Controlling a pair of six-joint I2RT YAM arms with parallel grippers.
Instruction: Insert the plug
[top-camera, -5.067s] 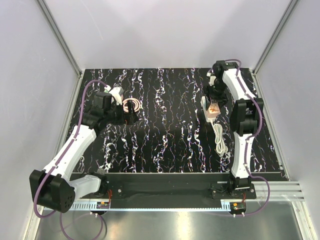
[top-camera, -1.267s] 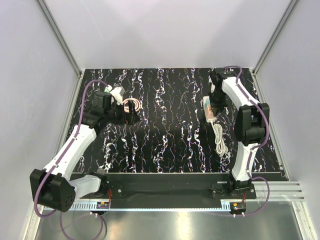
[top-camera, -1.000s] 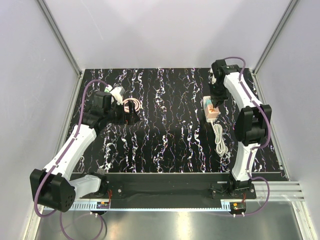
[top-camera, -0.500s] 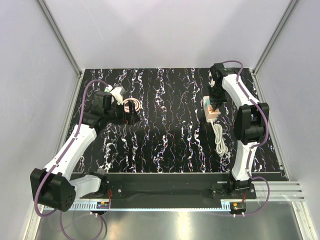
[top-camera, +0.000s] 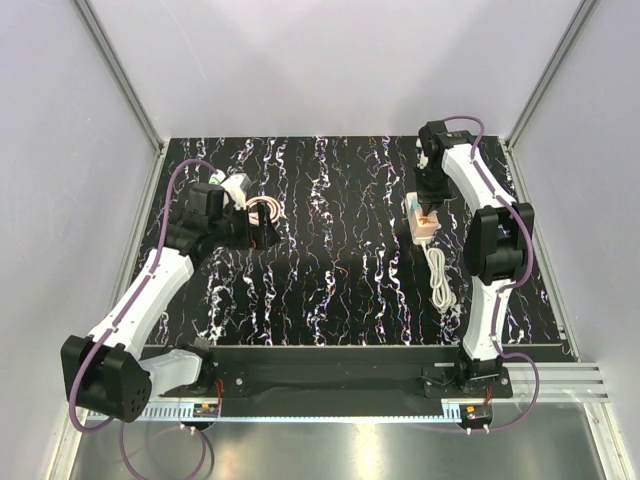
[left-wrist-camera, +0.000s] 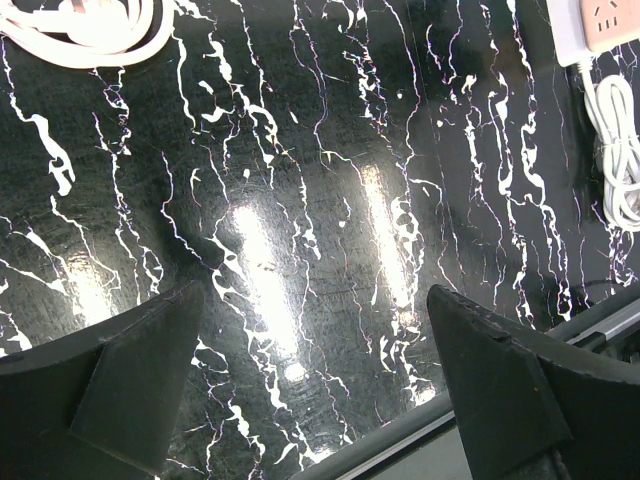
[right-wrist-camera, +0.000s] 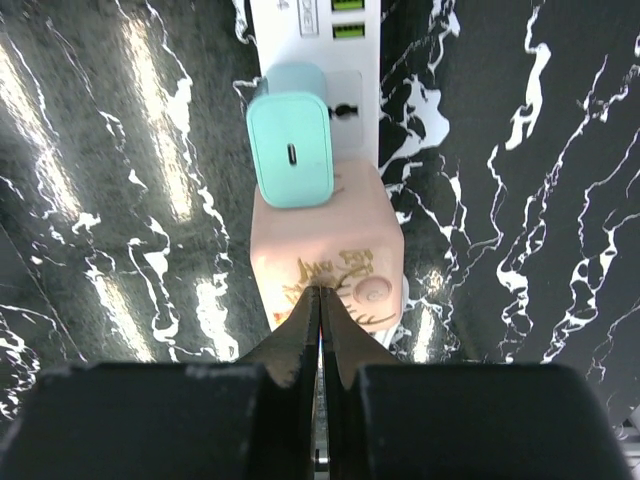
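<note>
Plug (right-wrist-camera: 325, 240) peach cube, gold scrawl, on strip (right-wrist-camera: 362, 52); R claw (right-wrist-camera: 321, 296) pressed together, L claw (left-wrist-camera: 315, 385) spread.

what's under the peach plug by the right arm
The white power strip lies under the plug, next to a mint charger. The socket and the plug's prongs are covered, so how far it is seated cannot be seen.

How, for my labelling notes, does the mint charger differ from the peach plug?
The mint charger is narrower than the peach plug, which spans the white power strip. The mint charger's face has a slot; the peach plug's bears gold print. Both sit on the strip, side by side.
</note>
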